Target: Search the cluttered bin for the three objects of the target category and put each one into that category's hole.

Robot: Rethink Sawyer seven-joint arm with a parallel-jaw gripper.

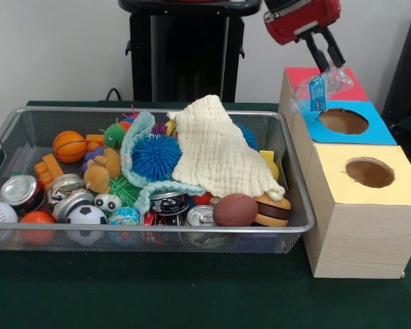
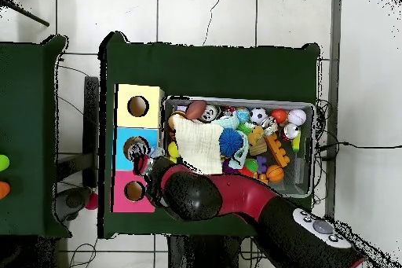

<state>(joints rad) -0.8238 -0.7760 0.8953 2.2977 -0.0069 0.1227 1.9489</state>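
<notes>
The arm (image 2: 235,196) is seen from overhead as a thick, rounded limb, black and red along most of its length, with a bulky black section bulging near its outer end. Near the base, a grey rounded cap (image 2: 320,228) with darker button-like marks is set into the black casing. In the front view the wrist housing (image 1: 303,18) is shown as a glossy red block with a pale band across its lower edge. Beneath it the claw (image 1: 327,58) is formed by two thin black fingers (image 1: 316,51). Behind, the pedestal (image 1: 186,51) is seen as a tall black column under a broad black top plate.
</notes>
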